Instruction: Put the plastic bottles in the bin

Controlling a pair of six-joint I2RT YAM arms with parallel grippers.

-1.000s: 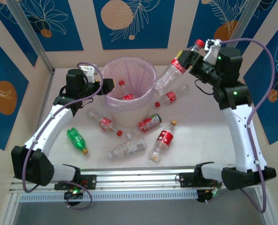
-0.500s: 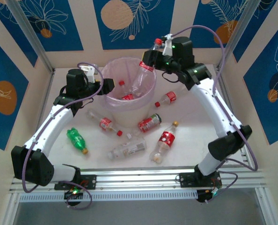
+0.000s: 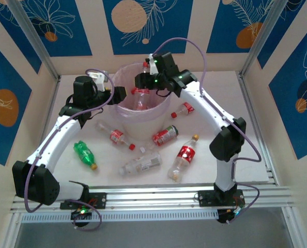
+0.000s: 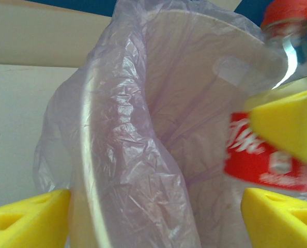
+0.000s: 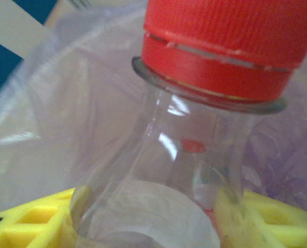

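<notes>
The right gripper (image 5: 153, 227) is positioned over the round white bin lined with a translucent pink-lilac bag (image 3: 158, 111). Its jaws pinch a clear plastic bottle with a red cap and red label (image 5: 195, 155) below the neck, so the bottle sits at the bin's mouth. The left gripper (image 4: 156, 217) is at the bin's left rim with its jaws spread and the lined wall between them. More bottles lie on the pale worktop (image 3: 257, 119) in front of the bin: a green plastic bottle (image 3: 85, 153) to the left and several red-labelled clear bottles (image 3: 165, 135) nearer the middle.
</notes>
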